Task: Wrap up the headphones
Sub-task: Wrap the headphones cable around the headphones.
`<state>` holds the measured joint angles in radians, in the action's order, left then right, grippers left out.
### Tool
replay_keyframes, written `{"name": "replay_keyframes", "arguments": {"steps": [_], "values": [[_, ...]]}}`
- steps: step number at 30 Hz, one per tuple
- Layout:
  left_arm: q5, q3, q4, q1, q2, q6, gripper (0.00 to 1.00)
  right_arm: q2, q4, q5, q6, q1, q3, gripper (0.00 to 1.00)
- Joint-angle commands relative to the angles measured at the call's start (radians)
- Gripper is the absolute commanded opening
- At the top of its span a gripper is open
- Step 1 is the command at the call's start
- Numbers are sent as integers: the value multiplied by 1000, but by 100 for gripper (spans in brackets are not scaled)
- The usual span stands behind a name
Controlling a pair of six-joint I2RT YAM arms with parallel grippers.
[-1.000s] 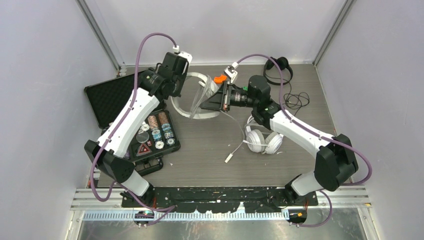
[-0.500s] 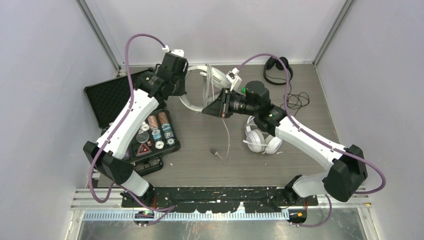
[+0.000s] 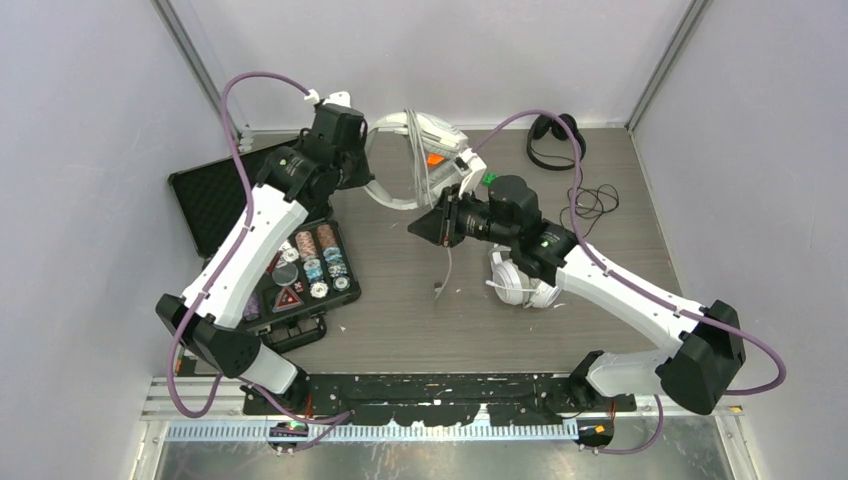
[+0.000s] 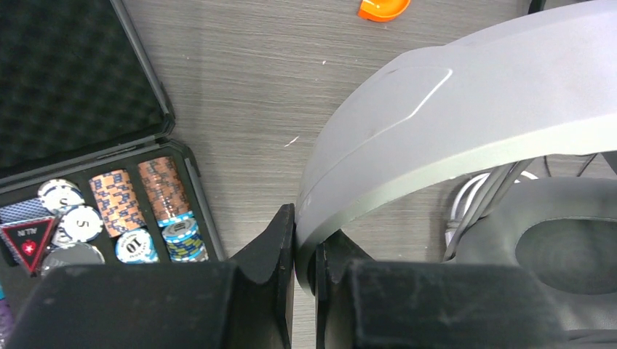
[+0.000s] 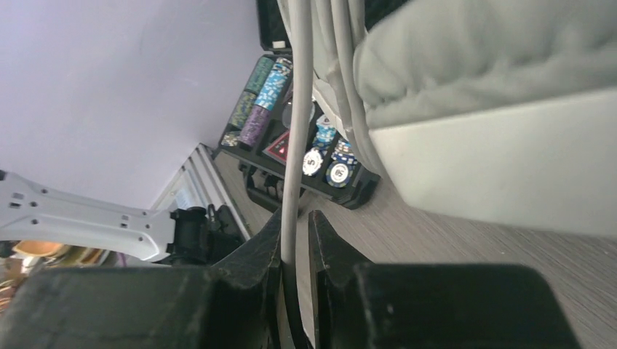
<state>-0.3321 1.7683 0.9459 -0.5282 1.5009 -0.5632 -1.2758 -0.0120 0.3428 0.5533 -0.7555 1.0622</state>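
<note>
Walled on three sides, the wood-grain surface (image 3: 400,320) has open room only at its near middle, between the two arms. An open chip case (image 3: 310,275) fills the left side up to the edge. A small black headset (image 3: 556,138) lies in the far right corner near the back wall, its black cable (image 3: 595,200) loosely heaped just in front of it. A white headset (image 3: 520,282) lies right of centre, partly hidden under the right forearm. The pale grey headset (image 3: 425,135) is held off the surface close to the back wall. The wrist cameras cut off most of it, showing only a stretch of headband and part of one cushion, and the number of turns of its white cable (image 3: 443,265) lying across it is hard to make out. A small orange object (image 3: 435,158) beneath it is too small to identify. The left hand (image 4: 304,243) is clamped on the headband's edge, its fingers nearly together. The right hand (image 5: 295,234) pinches a single strand of the white cable, whose loose end hangs toward the surface; whether the plug rests there cannot be told.
</note>
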Motion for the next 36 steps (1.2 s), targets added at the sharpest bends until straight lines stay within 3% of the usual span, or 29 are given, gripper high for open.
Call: {"name": "replay_keyframes", "arguments": {"steps": [1, 9, 30, 36], "values": [[35, 50, -119, 5, -62, -125, 0, 43, -15, -112, -73, -33, -25, 20], [77, 61, -128, 5, -71, -175, 0, 125, -196, -251, -84, -56, -176, 20], [191, 75, -144, 5, -108, -268, 0, 108, -463, -309, -32, -56, -363, 28], [218, 72, -147, 5, -117, -272, 0, 94, -613, -336, -34, -56, -454, 31]]}}
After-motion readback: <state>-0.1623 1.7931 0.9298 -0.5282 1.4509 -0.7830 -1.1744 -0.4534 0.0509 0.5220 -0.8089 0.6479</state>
